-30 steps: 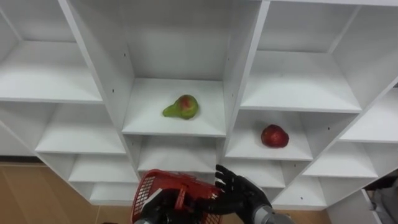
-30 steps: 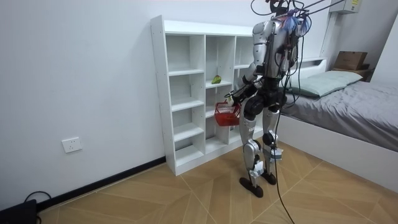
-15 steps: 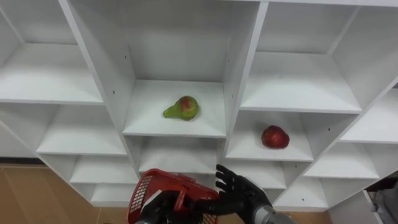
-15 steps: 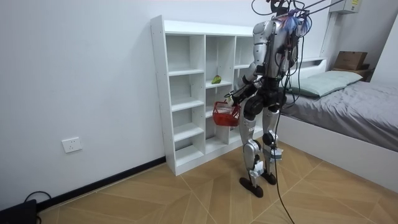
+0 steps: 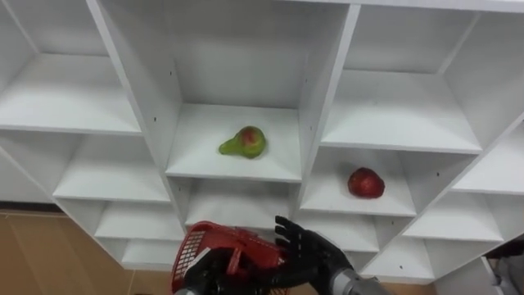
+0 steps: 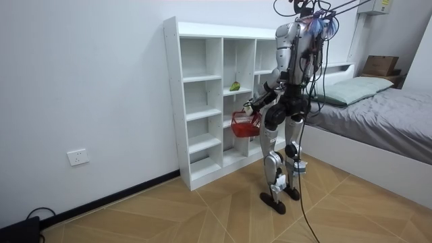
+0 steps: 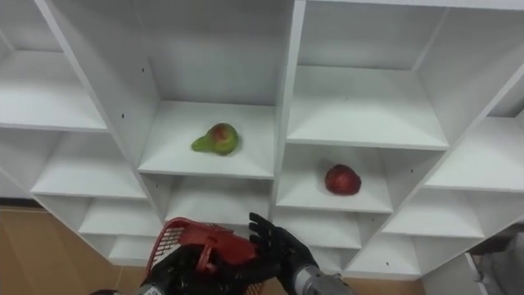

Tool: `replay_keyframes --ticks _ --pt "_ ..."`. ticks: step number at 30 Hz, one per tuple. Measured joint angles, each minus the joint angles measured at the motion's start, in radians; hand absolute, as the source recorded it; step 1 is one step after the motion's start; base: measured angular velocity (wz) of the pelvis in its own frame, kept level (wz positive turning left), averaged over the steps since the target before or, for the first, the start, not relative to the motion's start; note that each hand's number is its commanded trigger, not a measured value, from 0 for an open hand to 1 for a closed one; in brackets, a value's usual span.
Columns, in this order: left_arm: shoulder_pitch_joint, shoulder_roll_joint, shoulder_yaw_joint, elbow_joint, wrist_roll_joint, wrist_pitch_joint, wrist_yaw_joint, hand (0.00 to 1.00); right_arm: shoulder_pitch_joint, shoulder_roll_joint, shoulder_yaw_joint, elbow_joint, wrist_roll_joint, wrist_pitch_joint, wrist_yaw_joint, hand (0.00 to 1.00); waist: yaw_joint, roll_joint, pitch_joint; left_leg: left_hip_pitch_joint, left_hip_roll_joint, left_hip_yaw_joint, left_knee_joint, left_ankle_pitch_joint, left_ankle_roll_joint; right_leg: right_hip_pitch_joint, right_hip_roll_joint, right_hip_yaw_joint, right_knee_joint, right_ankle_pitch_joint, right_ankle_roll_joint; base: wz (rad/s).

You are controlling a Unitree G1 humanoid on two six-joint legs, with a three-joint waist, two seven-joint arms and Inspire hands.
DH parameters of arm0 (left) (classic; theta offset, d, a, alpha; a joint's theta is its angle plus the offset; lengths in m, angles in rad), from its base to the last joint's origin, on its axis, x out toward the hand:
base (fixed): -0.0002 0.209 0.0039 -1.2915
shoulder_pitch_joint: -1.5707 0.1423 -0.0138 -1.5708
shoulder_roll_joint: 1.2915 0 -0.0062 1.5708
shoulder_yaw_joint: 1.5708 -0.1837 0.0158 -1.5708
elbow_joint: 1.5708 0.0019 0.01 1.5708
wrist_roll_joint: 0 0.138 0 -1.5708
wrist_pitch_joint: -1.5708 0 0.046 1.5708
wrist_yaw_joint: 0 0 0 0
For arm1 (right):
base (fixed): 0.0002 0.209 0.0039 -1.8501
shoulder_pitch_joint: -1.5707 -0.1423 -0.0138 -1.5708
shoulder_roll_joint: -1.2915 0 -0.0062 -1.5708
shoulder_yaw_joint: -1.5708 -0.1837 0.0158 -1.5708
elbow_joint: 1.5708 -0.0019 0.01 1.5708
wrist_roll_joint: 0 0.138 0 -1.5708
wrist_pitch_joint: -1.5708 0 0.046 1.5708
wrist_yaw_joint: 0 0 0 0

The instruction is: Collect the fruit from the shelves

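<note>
The pear (image 5: 243, 142) lies untouched in the closet's (image 5: 323, 82) middle compartment. The apple (image 5: 365, 183) sits one compartment to the right of the pear, on a slightly lower shelf. Below the pear, my left hand (image 5: 206, 274) is curled round the red basket's (image 5: 214, 243) handle. My right hand (image 5: 307, 256) hovers beside the basket, fingers spread, empty. I judge this the approach: next, the right hand must reach up to the pear.

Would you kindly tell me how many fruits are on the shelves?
2. A green pear on the middle column's shelf; a red apple one shelf lower in the column to its right. The red basket's inside is partly hidden.
</note>
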Motion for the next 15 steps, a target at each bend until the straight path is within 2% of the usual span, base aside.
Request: replay_keyframes --ticks 4,8,15 --pt "0.013 0.006 0.005 0.001 0.000 0.001 0.007 1.00 0.000 0.000 0.012 -0.055 -0.034 0.010 0.033 0.00 0.013 -0.004 0.0004 -0.001 -0.001 0.000 0.001 0.000 0.000 -0.001 0.000 0.004 0.000 0.000 0.000 0.00" --pt "0.014 0.007 0.024 0.013 0.002 0.001 -0.009 1.00 -0.002 -0.019 0.013 -0.164 -0.085 0.014 0.091 0.00 0.036 -0.007 0.0001 0.001 0.001 0.001 -0.001 0.000 0.000 0.002 0.001 0.003 0.000 0.000 0.000 0.00" --pt "0.037 0.006 0.052 0.038 0.021 0.001 -0.016 1.00 -0.010 -0.017 0.037 -0.202 -0.144 0.014 0.148 0.00 0.077 -0.012 0.0007 0.001 0.001 -0.001 -0.005 0.000 0.000 0.000 0.001 0.005 0.000 0.000 0.000 0.00"
